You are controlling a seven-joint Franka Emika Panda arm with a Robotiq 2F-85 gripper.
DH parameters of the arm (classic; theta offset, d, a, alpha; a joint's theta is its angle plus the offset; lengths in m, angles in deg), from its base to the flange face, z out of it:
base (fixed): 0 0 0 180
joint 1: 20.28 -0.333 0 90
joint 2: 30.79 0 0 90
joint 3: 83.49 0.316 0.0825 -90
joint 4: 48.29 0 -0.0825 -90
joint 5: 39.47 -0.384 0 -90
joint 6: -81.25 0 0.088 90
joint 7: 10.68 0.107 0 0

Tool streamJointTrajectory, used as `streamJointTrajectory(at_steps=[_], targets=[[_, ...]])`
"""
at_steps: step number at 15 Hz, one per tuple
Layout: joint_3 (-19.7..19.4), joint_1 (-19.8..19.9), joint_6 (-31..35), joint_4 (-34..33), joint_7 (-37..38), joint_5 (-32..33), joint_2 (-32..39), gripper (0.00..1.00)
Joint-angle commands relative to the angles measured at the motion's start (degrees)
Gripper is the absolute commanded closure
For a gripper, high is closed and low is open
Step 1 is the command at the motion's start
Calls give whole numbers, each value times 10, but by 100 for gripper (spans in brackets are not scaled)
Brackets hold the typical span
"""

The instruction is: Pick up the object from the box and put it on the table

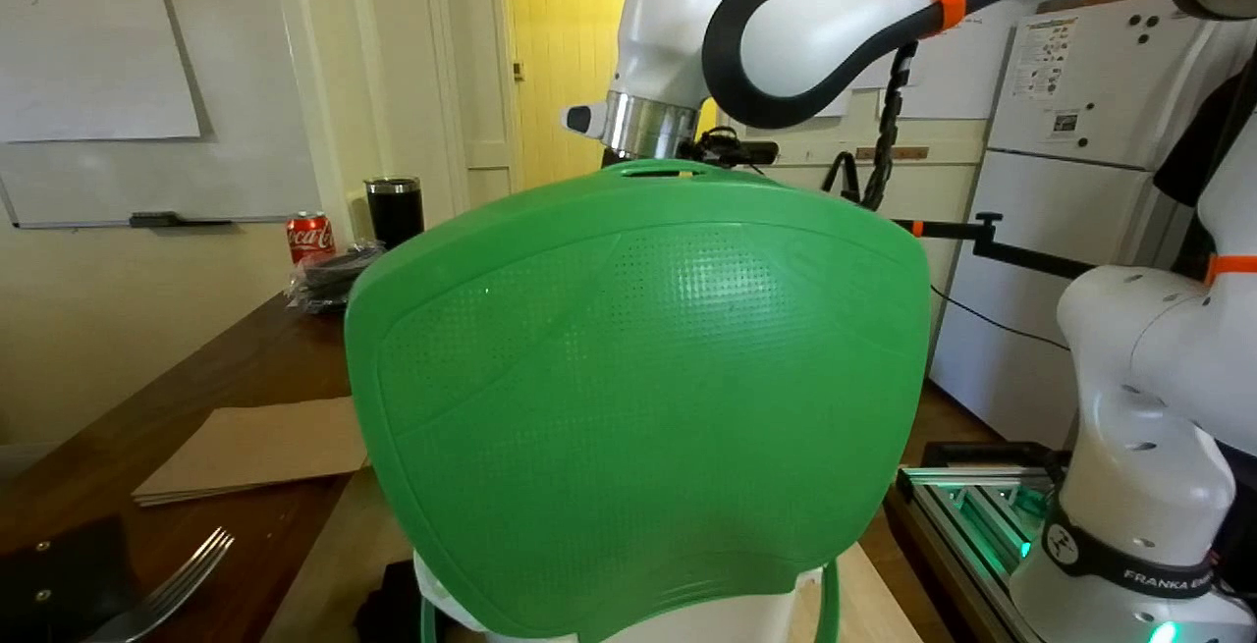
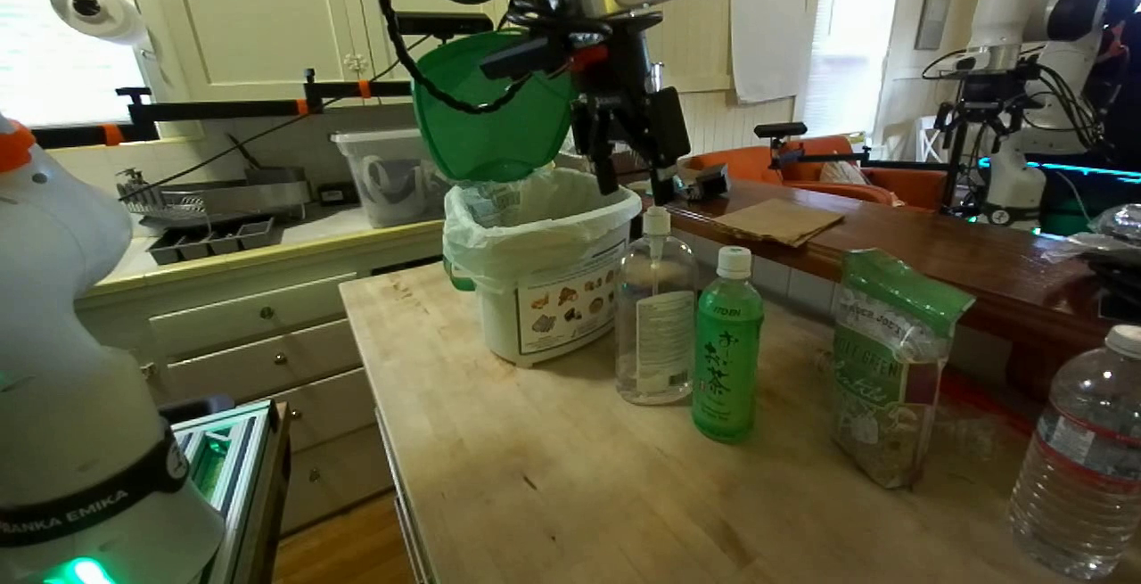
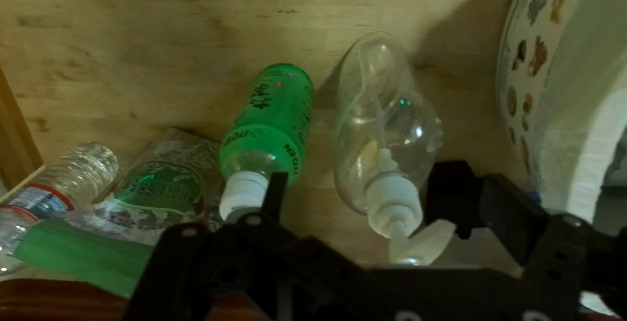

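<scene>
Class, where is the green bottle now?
In an exterior view, right of centre, the green bottle stands on the wooden table between the clear pump bottle and the green-topped bag.

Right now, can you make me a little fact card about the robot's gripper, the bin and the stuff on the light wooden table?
Gripper: open, above the pump bottle
Holding: nothing
Bin: white, on the table
Liner: plastic, hanging over the rim
Lid: green, raised
Inside the bin: bottom hidden
Bottles: clear pump bottle, green tea bottle, clear water bottle
Nearest the bin: pump bottle
Between tea bottle and water bottle: food bag
</scene>
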Motion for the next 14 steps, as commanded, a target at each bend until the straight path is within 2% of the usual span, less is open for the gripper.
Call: streamJointTrajectory(at_steps=[1,6,10,12,14], targets=[[-2,-23,-16,-13,-58,-43,0,0],[2,-62,-4,-23,-160,-90,10,0],[-2,-88,-13,-29,-265,-154,18,0],[0,-91,-22,-32,-304,-177,24,0],[6,-83,-19,-32,-308,-168,25,0]])
